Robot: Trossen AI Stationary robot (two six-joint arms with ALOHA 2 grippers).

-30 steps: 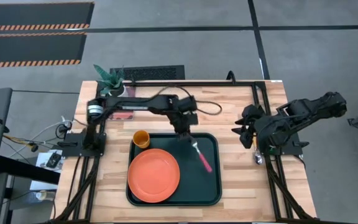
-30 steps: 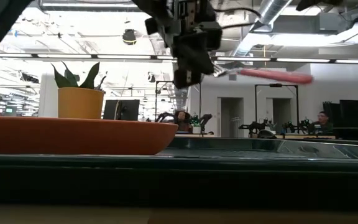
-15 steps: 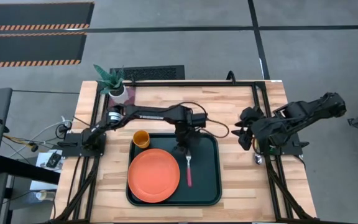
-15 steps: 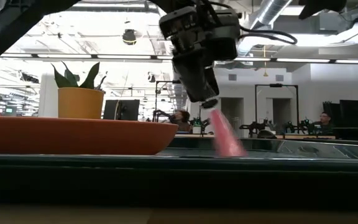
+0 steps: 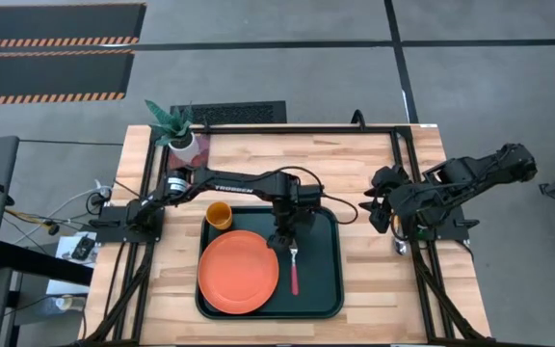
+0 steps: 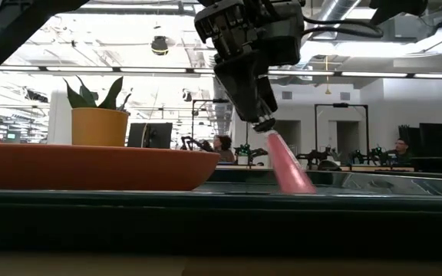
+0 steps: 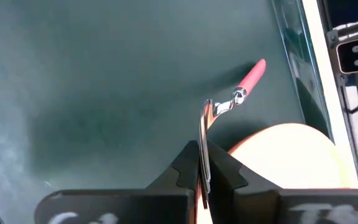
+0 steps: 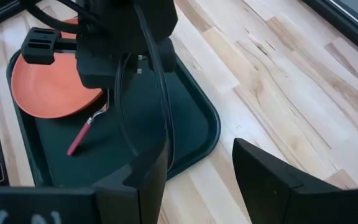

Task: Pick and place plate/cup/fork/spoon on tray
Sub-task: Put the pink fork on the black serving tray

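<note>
A pale wooden table (image 5: 374, 173) stands on a grey floor, with a potted plant (image 5: 175, 125) at its back left corner. On it lies the tray (image 5: 321, 299), and the left gripper (image 5: 289, 243) hangs over the tray's middle, its fingers pinched shut on the tines of the fork (image 5: 294, 270). The fork's long axis runs from the gripper toward the table's front edge, the pink handle pointing away from the arm's base. In the low view the handle slopes down from the fingers toward the tray floor; whether its tip touches cannot be told. The fork sits just beside the right edge of the plate (image 5: 238, 272), which lies in the tray's left half, with the cup (image 5: 219, 214) in the tray's back left corner. So the likely next move is a short drop and a release, with the plate rim close on one side. The right gripper (image 5: 380, 202) waits over the table's right side, open and empty.
</note>
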